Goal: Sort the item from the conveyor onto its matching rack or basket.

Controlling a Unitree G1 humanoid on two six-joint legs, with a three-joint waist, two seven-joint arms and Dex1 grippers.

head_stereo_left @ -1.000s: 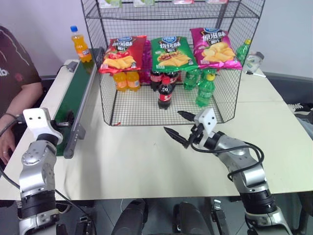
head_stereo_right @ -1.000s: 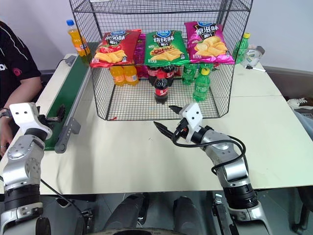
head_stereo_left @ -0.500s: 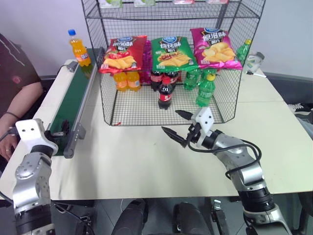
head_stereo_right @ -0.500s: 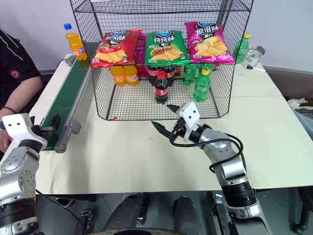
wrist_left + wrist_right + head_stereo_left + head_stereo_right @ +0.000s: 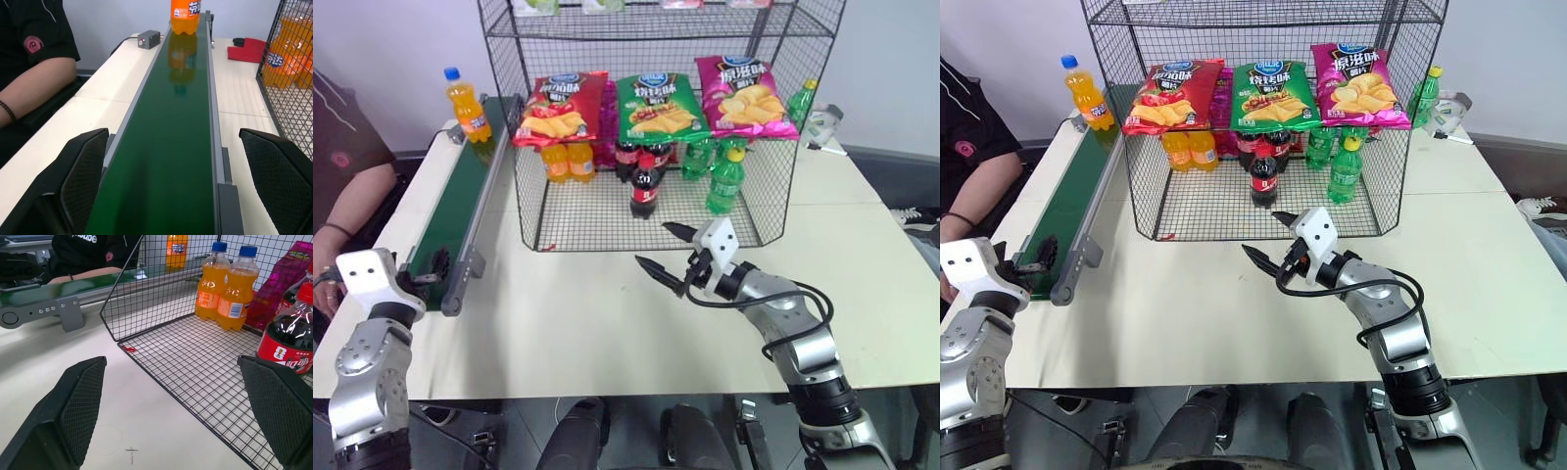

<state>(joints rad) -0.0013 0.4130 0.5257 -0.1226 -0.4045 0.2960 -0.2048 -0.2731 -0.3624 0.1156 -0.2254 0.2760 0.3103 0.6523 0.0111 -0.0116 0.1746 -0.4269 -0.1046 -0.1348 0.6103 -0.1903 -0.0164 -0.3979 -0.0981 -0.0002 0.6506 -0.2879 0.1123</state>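
Note:
The item, an orange soda bottle with a blue cap, stands upright at the far end of the dark green conveyor. In the left wrist view the bottle is far up the belt. My left gripper is open at the conveyor's near end, level with the belt, its fingers straddling it. The black wire rack stands to the right of the belt, crisp bags hung across its front. Open and holding nothing, my right gripper hovers over the table in front of the rack's open floor.
Inside the rack stand two orange bottles, cola bottles and green bottles. A person's arm rests left of the conveyor. A small grey box lies beside the belt's far end. A green bottle stands behind the rack.
The orange bottle has come a little nearer along the belt. My left arm has drawn back toward me from the conveyor's near end. The right arm has stayed put.

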